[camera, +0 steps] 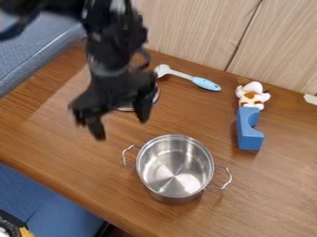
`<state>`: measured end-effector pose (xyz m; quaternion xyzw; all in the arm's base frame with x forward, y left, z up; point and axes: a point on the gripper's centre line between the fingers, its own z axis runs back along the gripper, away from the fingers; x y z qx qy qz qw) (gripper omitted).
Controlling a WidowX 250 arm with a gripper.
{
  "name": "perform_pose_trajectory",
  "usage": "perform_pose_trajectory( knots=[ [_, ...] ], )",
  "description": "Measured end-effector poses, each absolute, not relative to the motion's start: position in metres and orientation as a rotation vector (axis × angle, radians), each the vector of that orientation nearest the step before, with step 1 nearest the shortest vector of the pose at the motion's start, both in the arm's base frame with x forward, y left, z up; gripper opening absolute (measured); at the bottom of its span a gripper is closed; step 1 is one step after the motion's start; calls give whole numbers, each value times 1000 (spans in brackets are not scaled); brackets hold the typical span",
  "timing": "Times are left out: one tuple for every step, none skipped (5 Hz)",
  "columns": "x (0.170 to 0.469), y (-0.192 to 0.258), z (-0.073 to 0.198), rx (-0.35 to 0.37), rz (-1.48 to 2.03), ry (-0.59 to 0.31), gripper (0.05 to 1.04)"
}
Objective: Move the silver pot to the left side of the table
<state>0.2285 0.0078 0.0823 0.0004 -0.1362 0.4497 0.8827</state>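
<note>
Silver and upright, the pot (175, 167) stands nearer and right of the black claw (121, 127), whose jaws hang parted; the left handle (123, 156) lies closest to it.

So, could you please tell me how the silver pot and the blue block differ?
The silver pot is shiny metal, while the blue block has a plain blue surface. The silver pot is round and open-topped; the blue block is narrow with a curved notch in one side. The silver pot is also clearly larger than the blue block. Both rest on the wooden table.
</note>
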Motion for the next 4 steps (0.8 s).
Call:
perform_pose_trajectory(
  knots=[
    [215,-6,66,4,870,-264,1001],
    [207,-21,55,11,801,-266,1001],
    [207,-30,46,28,774,-262,1001],
    [209,-34,36,39,771,-254,1001]
  ],
)
